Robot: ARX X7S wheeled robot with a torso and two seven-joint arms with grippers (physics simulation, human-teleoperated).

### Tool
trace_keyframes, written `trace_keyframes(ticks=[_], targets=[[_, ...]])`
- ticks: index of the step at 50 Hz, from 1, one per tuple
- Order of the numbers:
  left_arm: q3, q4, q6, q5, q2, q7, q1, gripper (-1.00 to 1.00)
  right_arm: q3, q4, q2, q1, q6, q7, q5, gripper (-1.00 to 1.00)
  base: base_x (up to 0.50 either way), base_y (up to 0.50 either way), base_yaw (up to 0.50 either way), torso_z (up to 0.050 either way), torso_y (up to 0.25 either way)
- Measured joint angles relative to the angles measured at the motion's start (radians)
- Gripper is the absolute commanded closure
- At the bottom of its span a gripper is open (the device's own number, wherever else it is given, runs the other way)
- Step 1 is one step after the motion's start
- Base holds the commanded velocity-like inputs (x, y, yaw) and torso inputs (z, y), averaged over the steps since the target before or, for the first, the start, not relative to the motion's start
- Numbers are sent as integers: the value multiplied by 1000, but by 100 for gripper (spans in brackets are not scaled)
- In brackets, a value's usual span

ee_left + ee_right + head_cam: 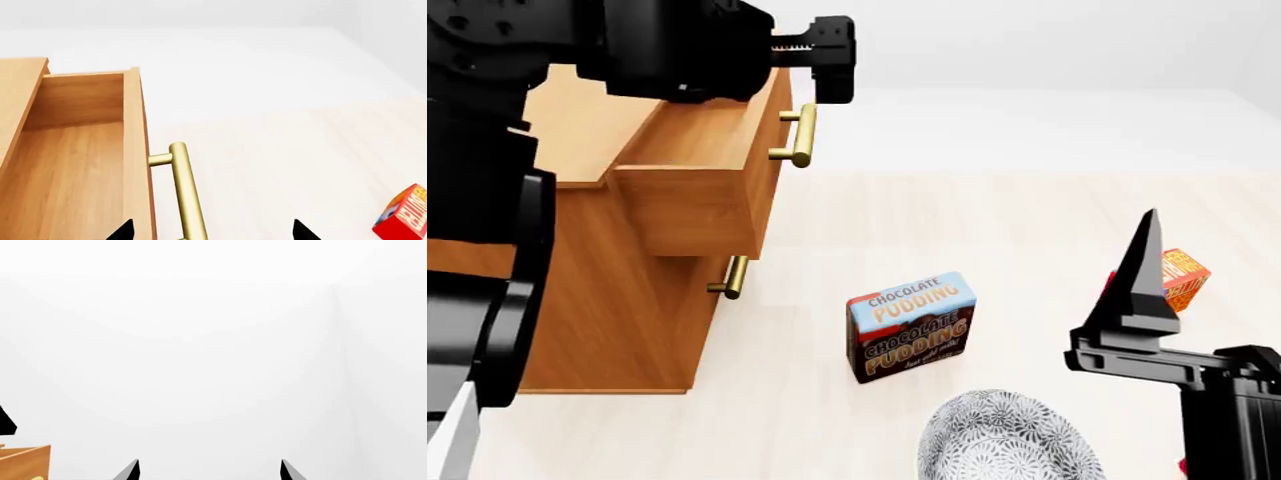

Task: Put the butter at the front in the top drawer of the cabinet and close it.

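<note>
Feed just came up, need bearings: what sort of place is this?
Probably a bare simulated room, not a real home: plain white walls, a pale floor, a wooden cabinet with its top drawer open, and a pudding box.

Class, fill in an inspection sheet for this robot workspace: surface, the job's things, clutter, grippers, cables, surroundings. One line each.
Surface: pale wood-grain floor, with boxes and a bowl on it.
Job's things: cabinet stands at the left; top drawer is pulled out, and the part of its inside seen in the left wrist view is bare. No box readable as butter.
Clutter: chocolate pudding box, upright; patterned bowl; red-orange box, partly hidden.
Grippers: left gripper above the drawer handle, open, holding nothing; right gripper open, holding nothing.
Cables: nothing seen.
Surroundings: plain white walls.
</note>
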Motion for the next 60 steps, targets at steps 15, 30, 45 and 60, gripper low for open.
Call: trace_keyframes(ticks=[15, 30, 45, 60], targets=[[143, -335, 120, 157, 90, 225, -119, -100, 13, 15, 11, -26, -32, 3, 18, -100, 0, 0, 0, 0, 0], [103, -572, 175, 387, 161, 375, -181, -100, 9, 42, 15, -36, -58, 1, 25, -100, 0, 0, 0, 0, 0], [-25, -625, 160, 575, 178, 411, -182, -100, -1, 52, 20, -43, -68, 4, 29, -100, 0, 0, 0, 0, 0], [-41, -637, 134, 601, 182, 441, -171, -100, -10, 52, 27, -46, -70, 13, 32, -100, 0, 0, 0, 0, 0]])
